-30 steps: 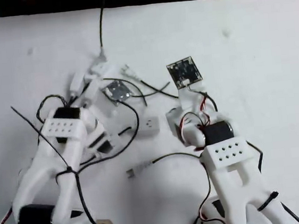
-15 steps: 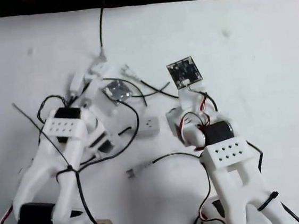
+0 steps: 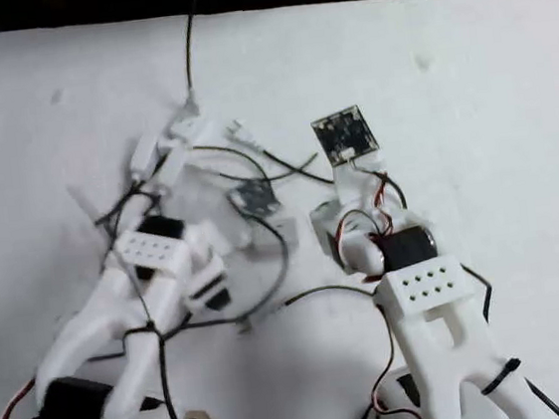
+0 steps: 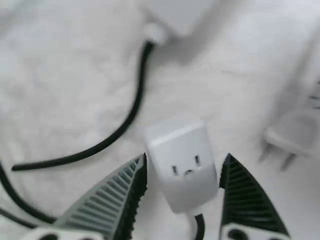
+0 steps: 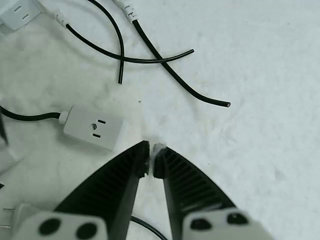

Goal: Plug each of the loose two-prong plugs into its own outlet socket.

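A white outlet socket (image 4: 182,167) with a black cable lies between the fingers of my left gripper (image 4: 182,200), which is open and straddles it. In the high view this socket (image 3: 284,231) is hidden under the left gripper. A loose two-prong plug (image 4: 295,140) lies just beside it. My right gripper (image 5: 151,155) is shut on nothing, its tips a little to one side of a different socket, the mid-table one (image 5: 92,127). Another plug (image 3: 246,321) lies on its cable nearer the arm bases, and a third (image 3: 236,129) lies farther back.
Two more white sockets (image 3: 186,129) (image 3: 144,154) lie at the back left. Black cables (image 5: 150,57) cross the cloth between the arms. The right arm (image 3: 423,289) stands right of centre. The white table (image 3: 488,97) is bare to the right and back.
The left arm has swung right and forward, bringing its open gripper over a socket left of the middle one. The cables on the left shifted with it. The right arm has not moved.
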### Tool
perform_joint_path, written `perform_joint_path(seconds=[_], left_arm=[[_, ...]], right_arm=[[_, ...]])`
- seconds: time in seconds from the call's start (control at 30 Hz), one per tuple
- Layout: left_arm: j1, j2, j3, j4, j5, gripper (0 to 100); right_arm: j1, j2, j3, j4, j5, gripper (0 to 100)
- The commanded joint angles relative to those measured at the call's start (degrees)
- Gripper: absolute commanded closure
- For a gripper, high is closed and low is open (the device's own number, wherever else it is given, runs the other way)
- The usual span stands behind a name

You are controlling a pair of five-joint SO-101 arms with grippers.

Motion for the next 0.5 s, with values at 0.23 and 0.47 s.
perform_joint_path(seconds=[0.23, 0.47], left_arm=[[6.29, -0.75, 1.05, 1.58, 4.22, 84], [4.09, -1.63, -1.23, 4.66, 4.4, 84]], right_arm=[[0.13, -0.13, -0.44, -0.84, 0.7, 97.7], [0.13, -0.04, -0.44, -0.84, 0.7, 97.7]])
